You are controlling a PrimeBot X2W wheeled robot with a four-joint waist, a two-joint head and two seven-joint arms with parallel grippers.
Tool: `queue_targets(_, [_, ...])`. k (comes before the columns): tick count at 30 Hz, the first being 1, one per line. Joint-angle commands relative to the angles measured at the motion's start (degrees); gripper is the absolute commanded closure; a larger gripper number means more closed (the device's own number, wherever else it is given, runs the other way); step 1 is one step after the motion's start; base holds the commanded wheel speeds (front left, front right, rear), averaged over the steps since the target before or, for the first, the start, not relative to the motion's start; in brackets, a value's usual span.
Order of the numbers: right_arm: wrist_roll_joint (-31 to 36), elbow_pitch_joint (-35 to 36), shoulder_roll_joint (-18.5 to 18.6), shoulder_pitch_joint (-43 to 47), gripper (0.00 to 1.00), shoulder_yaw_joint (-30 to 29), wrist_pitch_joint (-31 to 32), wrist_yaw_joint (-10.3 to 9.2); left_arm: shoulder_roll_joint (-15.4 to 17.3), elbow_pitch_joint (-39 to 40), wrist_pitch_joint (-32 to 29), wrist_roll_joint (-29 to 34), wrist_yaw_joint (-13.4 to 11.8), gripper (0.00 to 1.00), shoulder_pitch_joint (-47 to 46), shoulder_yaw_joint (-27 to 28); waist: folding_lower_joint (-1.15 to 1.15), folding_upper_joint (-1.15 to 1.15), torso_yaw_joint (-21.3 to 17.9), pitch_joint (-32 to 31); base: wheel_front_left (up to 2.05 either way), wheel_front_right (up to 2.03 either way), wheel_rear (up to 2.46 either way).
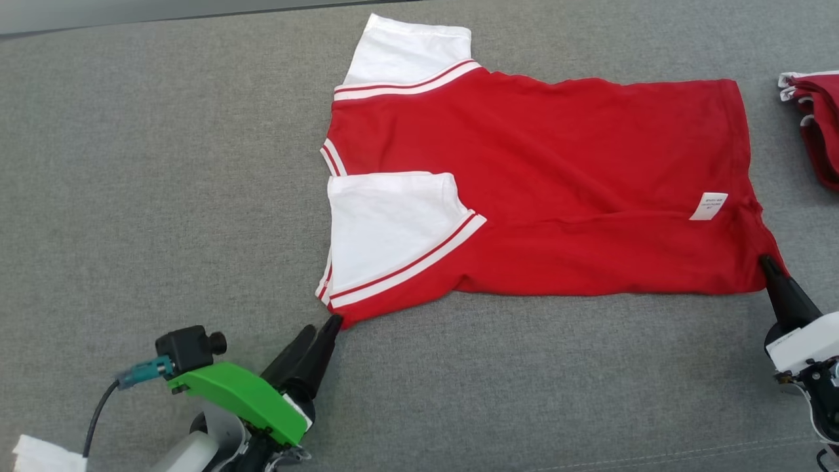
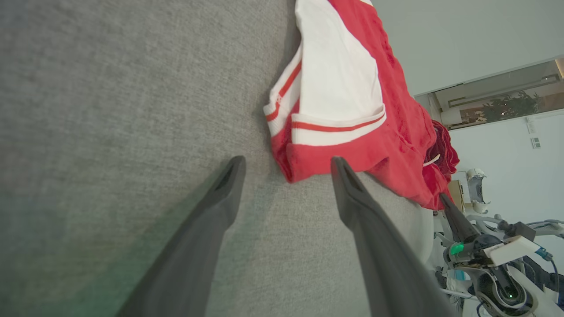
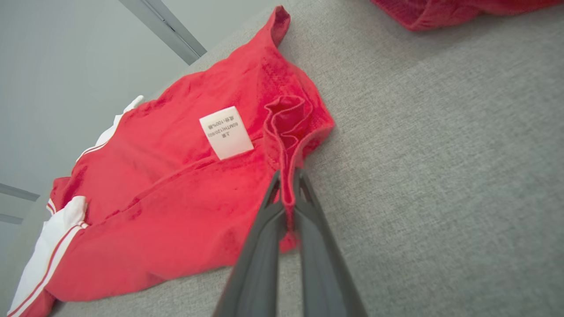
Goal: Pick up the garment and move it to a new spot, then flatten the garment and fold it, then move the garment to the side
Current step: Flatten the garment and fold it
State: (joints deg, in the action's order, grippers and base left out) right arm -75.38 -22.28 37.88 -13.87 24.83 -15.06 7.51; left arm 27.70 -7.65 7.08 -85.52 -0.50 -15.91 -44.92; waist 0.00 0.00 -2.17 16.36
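Grey cloth surface (image 1: 164, 164): broad, flat, rough weave, likely to drag on fabric.

Red shirt (image 1: 537, 170) with white sleeves, laid out near the middle, shoulders toward the left, hem toward the right. Near sleeve turned in over the body. Mostly flat, so probably partway into folding.

Heap of red clothes (image 1: 816, 118) at the far right edge, apart from the shirt but near its hem. Risk: hem end swung into the heap during a fold or the final shift aside, tangling both.

Left gripper (image 2: 286, 162): spread wide, near shoulder corner lying between the tips, nothing held. Right gripper (image 3: 287, 174): clenched on the near hem corner, cloth bunched into a thin pinch.

Main risk: one-sided pull. Lifting with the right alone likely to skew the shirt, drag the sleeve open and spoil the flat lay. Closing the left too shallow likely to catch one layer only, or miss. Thin pinch at the hem liable to slip under tension.

White label (image 1: 708, 205) near the hem, face up, no hazard.
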Motion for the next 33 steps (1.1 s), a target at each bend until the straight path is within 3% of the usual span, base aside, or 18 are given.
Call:
queue_targets(1, [0.66, -0.07, 0.04, -1.21, 1.0, 0.54, -0.19, -0.05, -0.98, -0.82, -0.63, 0.53, 0.63, 0.0, -1.64, -0.46, 0.0, 0.0, -0.05, 0.62, 0.0, 0.0, 0.0])
queue_targets(5, [0.5, -0.09, 0.56, -2.6, 1.0, 1.0, -0.19, -0.05, -2.66, -3.09, -2.42, 0.39, 1.48, 0.0, -3.93, -1.25, 0.0, 0.0, -0.11, 1.39, 0.0, 0.0, 0.0])
queue_targets(6, [0.6, -0.14, 0.7, -2.84, 1.0, 1.11, -0.19, -0.05, -3.15, -3.7, -2.69, 0.5, 1.65, 0.06, -4.45, -1.43, 0.0, 0.0, -0.15, 1.53, 0.0, 0.0, 0.0])
queue_targets(7, [0.66, -0.2, 0.84, -3.03, 1.0, 1.19, -0.19, -0.05, -3.58, -4.4, -3.04, 0.69, 2.1, 0.62, -4.99, -1.73, 0.0, 0.0, -0.18, 1.64, 0.0, 0.0, 0.0])
queue_targets(8, [0.65, -0.24, 0.99, -3.09, 1.0, 1.2, -0.19, -0.05, -4.03, -5.06, -3.18, 0.77, 2.55, 1.0, -5.41, -1.93, 0.0, 0.0, -0.18, 1.74, 0.0, 0.0, 0.0])
queue_targets(13, [0.41, -0.43, 1.4, -3.19, 1.0, 1.14, -0.2, -0.05, -4.64, -6.96, -2.91, 0.78, 4.63, 1.0, -6.11, -1.75, 0.0, 0.0, -0.16, 1.72, 0.0, 0.0, 0.0])
queue_targets(20, [0.06, -0.48, 1.1, -1.74, 1.0, 0.42, -0.2, -0.05, -2.16, -5.28, -1.02, -0.23, 5.61, 1.0, -3.1, -0.13, 0.0, 0.0, 0.55, 1.21, 0.0, 0.0, 0.0])
queue_targets(33, [-1.64, 4.02, 3.06, 6.56, 1.0, -1.09, -0.2, -0.05, 1.58, 3.46, 0.97, -2.15, 2.77, 1.0, 4.6, 0.78, 0.0, 0.0, 3.81, 1.45, 0.0, 0.0, 0.0])
